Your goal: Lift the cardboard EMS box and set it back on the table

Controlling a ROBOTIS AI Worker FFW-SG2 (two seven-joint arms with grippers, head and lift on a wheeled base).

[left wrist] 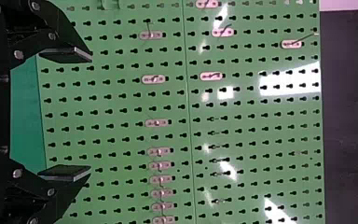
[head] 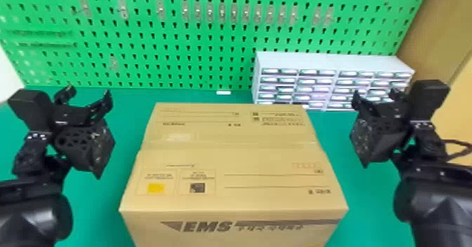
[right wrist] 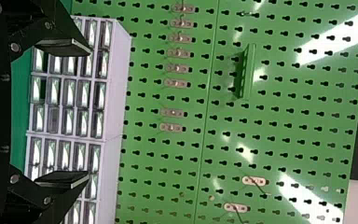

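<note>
- A large tan cardboard EMS box (head: 228, 155), with dark lettering on its near side and a yellow square printed on top, sits on the smooth green counter (head: 368, 200), between the two black arms.
- The black left tool (head: 89, 93) is released, beside the box on the left and apart from it; in the left wrist view the left tool (left wrist: 91, 113) has its flat fingers spread wide, with nothing between them.
- The black right tool (head: 375, 94) is likewise released, on the box's right and apart from it.
- Behind the box, toward the right, stands a white cabinet of small drawers (head: 333, 62).
- A small white flat piece (head: 223, 92) lies near a green perforated metal pegboard (head: 158, 64), which rises at the back and bears small hooks.
</note>
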